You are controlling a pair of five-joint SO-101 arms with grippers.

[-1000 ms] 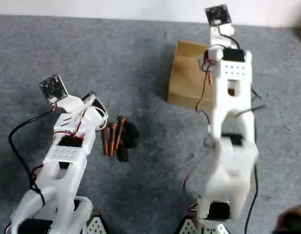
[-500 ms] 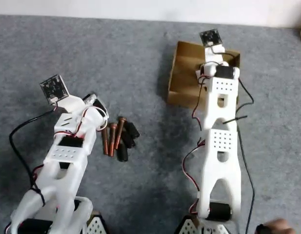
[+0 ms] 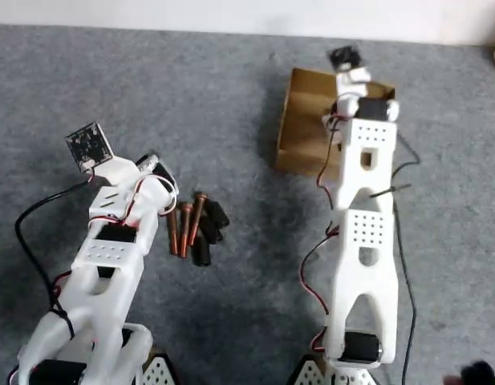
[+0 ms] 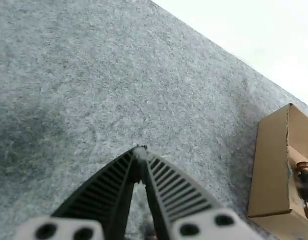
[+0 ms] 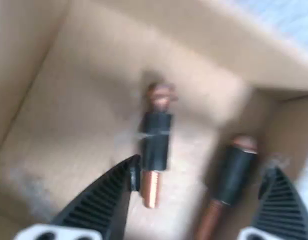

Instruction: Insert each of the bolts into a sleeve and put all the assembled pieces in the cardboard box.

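Observation:
Three copper bolts lie side by side on the grey mat, with black sleeves bunched against them. My left gripper is shut and holds nothing, just left of the bolts; its fingers meet over bare mat. My right gripper hangs open inside the cardboard box. Two assembled pieces lie on the box floor below it: one bolt in its sleeve near one finger, the other between the fingers. From the left wrist view the box shows one assembled piece.
The right arm stretches from the front edge to the box at the back right. Bare grey mat lies between the arms and behind the left gripper. A white wall edge runs along the back.
The right arm has dropped from a raised pose down over the box, its wrist lowering toward the box opening. The left arm, bolts and sleeves have not moved.

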